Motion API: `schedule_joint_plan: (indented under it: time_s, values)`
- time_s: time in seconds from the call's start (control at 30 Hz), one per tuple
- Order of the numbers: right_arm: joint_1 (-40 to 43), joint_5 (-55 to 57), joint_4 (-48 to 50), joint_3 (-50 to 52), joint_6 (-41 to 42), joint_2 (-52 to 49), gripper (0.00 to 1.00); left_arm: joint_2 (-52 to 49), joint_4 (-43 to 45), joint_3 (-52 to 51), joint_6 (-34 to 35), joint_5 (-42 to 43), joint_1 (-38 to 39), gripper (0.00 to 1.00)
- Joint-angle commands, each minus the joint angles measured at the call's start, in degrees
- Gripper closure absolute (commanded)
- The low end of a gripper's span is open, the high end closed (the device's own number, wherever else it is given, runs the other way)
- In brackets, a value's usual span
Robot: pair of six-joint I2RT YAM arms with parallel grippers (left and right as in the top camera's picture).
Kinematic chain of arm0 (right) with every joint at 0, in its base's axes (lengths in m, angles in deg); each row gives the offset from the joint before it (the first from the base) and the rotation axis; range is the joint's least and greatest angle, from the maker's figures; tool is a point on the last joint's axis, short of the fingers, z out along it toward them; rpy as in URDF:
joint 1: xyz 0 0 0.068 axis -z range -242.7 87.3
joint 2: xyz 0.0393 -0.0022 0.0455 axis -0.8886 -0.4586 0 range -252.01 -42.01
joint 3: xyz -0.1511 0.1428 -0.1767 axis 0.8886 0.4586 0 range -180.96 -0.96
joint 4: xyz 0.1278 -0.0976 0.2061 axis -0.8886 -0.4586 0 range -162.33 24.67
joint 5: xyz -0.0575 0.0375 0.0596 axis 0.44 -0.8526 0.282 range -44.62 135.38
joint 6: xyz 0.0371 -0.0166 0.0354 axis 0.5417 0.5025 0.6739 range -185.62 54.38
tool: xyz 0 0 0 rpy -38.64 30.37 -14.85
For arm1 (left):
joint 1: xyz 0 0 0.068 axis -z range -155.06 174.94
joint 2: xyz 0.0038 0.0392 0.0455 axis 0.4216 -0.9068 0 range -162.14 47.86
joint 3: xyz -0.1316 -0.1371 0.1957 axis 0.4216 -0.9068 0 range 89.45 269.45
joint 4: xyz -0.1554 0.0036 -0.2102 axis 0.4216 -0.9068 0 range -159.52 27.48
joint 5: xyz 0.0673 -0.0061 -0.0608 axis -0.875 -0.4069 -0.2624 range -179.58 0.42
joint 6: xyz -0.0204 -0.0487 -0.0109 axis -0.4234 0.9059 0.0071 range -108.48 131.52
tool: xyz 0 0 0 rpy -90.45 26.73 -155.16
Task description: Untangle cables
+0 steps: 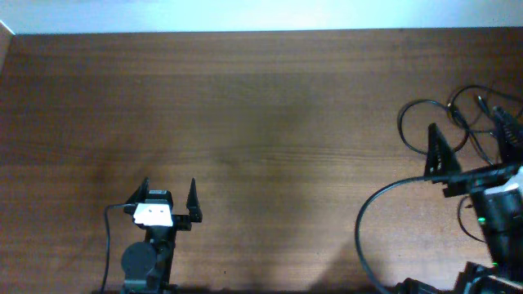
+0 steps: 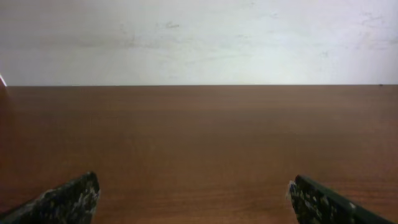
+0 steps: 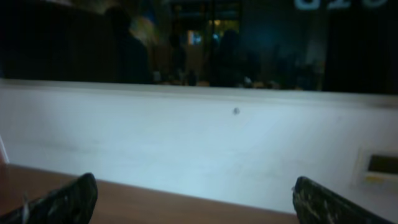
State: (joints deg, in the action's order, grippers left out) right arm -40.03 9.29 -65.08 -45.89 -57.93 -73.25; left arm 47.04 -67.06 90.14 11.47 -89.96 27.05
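The cables [image 1: 454, 110] lie loosely tangled at the table's [image 1: 261, 122] far right, at least two loops spreading left-right, count unclear, far below the right gripper's [image 1: 472, 139] parted fingers; left gripper [image 1: 170, 194] also spread

I see left arm [image 1: 149, 260] black, round joint near its base | white plate [image 1: 153, 214] on its wrist | thin cable [image 1: 107, 245], black, running along its side | left fingers [image 2: 68, 200] dark, speckled, tapered | right arm [image 1: 494, 214] black and white, green light [image 1: 482, 220] | thick cable [image 1: 364, 224], black, arcing off it
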Motion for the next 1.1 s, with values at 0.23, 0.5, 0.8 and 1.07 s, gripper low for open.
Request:
schedule_joint_plan:
  time_s: [0.23, 0.5, 0.8, 1.07]
  values:
    - [-11.8, 20.0, 26.4, 34.6, 9.3, 12.7, 0.01, 0.5, -0.3, -0.2, -0.9, 0.5, -0.4, 0.01]
    - [-18.5, 29.5, 15.6, 44.6, 8.9, 25.0, 0.01, 0.5, -0.3, -0.2, -0.9, 0.5, -0.4, 0.01]
    - [-20.0, 26.4, -4.2, 44.6, -2.8, 31.1, 0.01, 0.5, -0.3, -0.2, -0.9, 0.5, -0.4, 0.01]
    - [-20.8, 26.4, -4.3, 44.6, -10.3, 31.1, 0.01, 0.5, -0.3, -0.2, -0.9, 0.5, -0.4, 0.01]
